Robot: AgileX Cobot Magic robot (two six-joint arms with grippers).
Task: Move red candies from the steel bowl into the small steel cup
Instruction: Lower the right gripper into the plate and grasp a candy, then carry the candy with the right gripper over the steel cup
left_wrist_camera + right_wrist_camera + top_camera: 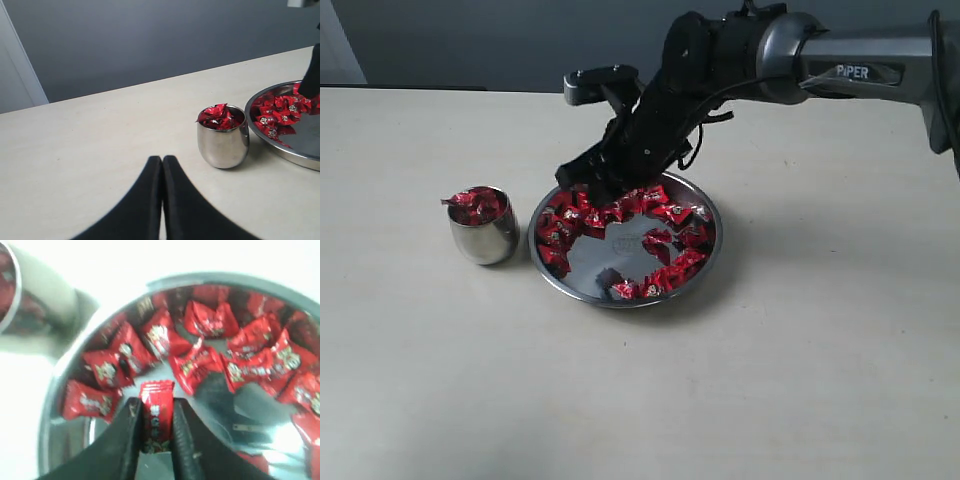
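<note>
The right wrist view alone settles the grip: the right gripper (156,409) has its jaws pinching a single candy (156,415), which stands on end between the two dark fingers over the steel bowl (252,412). That candy is clear of the bowl's bottom. The other red candies (205,322) lie loose in an arc beyond it. In the exterior view the same gripper is only a dark mass held above the far left part of the bowl, and the wrapper between its fingers cannot be made out. That view does give the layout. The candies form a ring along the bowl's rim around a bare steel centre. The small steel cup (485,240) stands upright just left of the bowl, near it but not touching, and is heaped with red wrappers, one poking over its rim. The left gripper (162,160) shows only in the left wrist view, its jaws pressed together with nothing between them, high over the table (800,390) and well short of the cup. This view also shows the slim gap between cup and bowl, and the table's far edge against a grey wall (150,40). Bare tabletop spreads wide in front of the bowl and to both sides; the right arm reaches in from the upper right of the exterior view.
</note>
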